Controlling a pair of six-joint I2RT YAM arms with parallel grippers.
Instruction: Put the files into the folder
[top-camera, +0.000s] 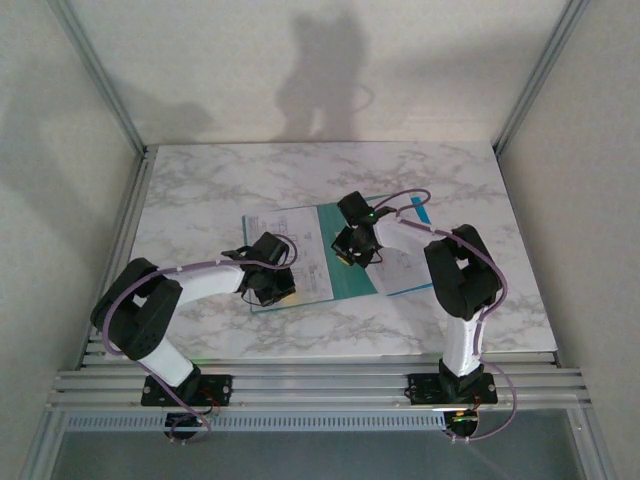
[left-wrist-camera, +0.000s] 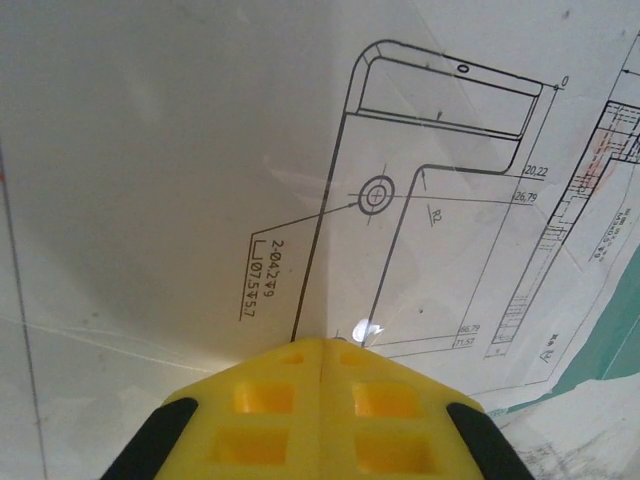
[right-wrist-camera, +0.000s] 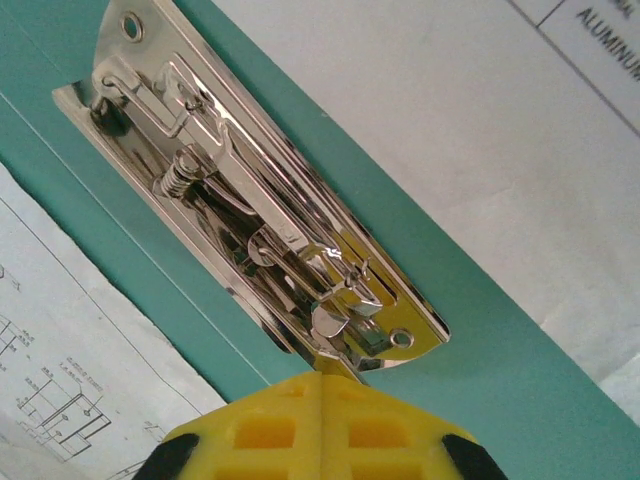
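Note:
The teal folder (top-camera: 338, 283) lies open in the middle of the marble table. One white file sheet (top-camera: 290, 240) covers its left half and another (top-camera: 405, 265) its right half. My left gripper (top-camera: 270, 285) is shut, its yellow tips (left-wrist-camera: 322, 342) pressed down on the left sheet (left-wrist-camera: 200, 150), which is printed with a part drawing. A corner of teal folder (left-wrist-camera: 610, 340) shows at that sheet's right. My right gripper (top-camera: 352, 250) is shut, and its tips (right-wrist-camera: 322, 375) touch the near end of the folder's chrome clip (right-wrist-camera: 250, 220). Whether the tips pinch the clip's lever is hidden. Sheets (right-wrist-camera: 450, 100) lie on both sides of the clip.
The marble tabletop (top-camera: 200, 185) is walled by white panels on three sides, with metal frame posts (top-camera: 100, 75) at the back corners. An aluminium rail (top-camera: 320, 385) at the near edge carries both arm bases.

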